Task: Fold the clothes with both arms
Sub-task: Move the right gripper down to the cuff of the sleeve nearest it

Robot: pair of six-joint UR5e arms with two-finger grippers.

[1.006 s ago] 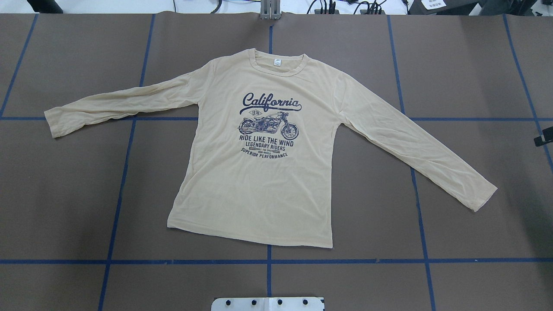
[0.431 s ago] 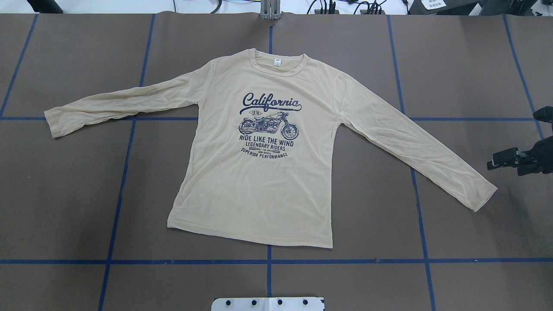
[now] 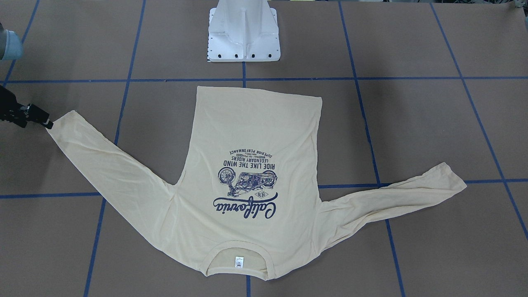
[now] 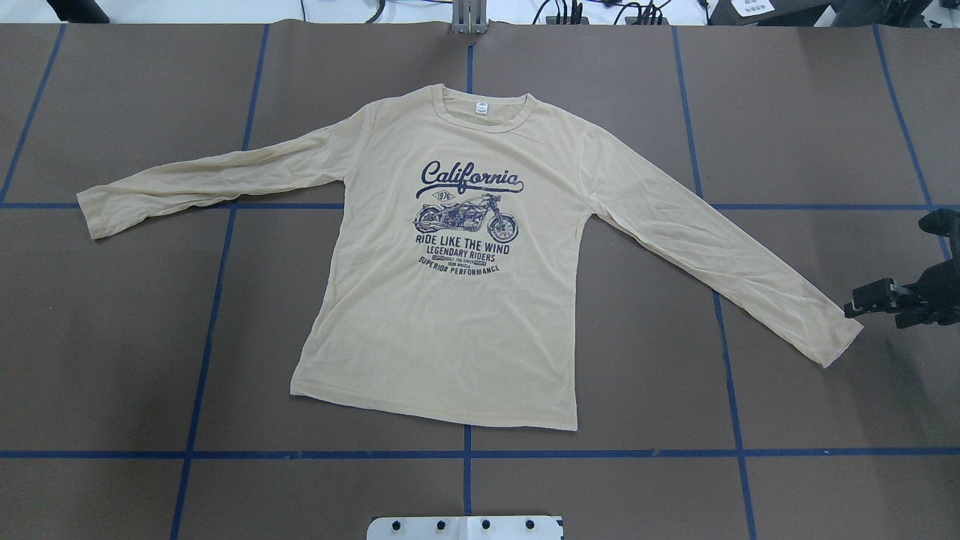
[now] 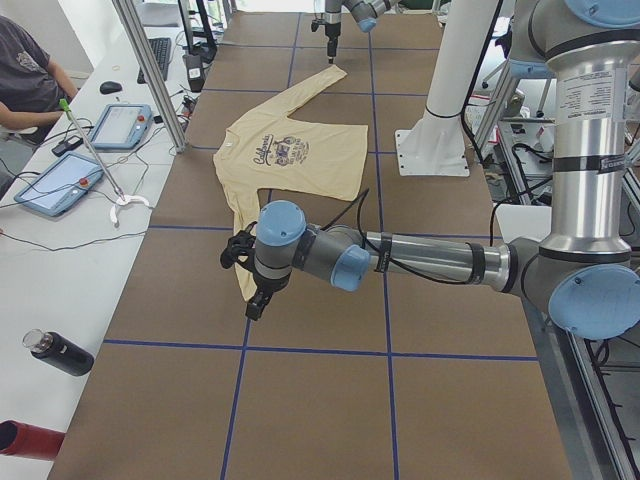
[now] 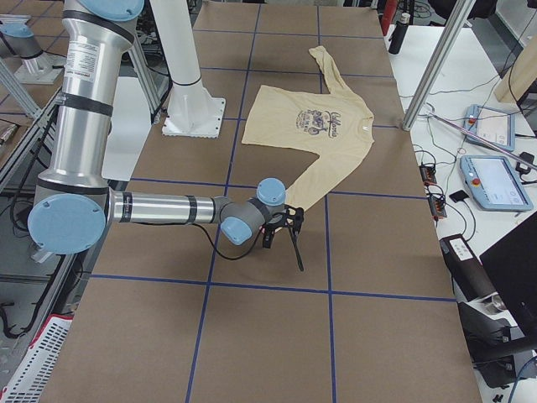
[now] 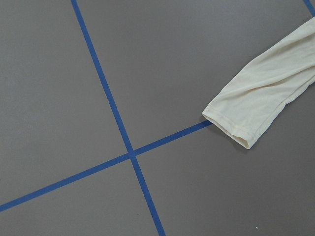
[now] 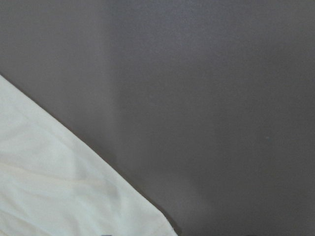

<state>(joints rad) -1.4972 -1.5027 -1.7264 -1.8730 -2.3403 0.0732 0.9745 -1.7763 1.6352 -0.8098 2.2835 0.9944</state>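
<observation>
Shirt lay flat on the table's middle, print up, hem toward the robot's edge. Right gripper hung beside the right cuff near the right edge, fingers apart. Left gripper hovered by the left cuff; I could not tell whether it was spread or closed. Collar faced the far edge.

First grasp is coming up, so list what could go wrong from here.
1. The right gripper sits at the very edge of the right sleeve cuff, which lies flat on the table. A pinch may miss it or catch only one layer.
2. The left wrist view shows the left sleeve cuff off to one side, so the left gripper may close beside it.
</observation>
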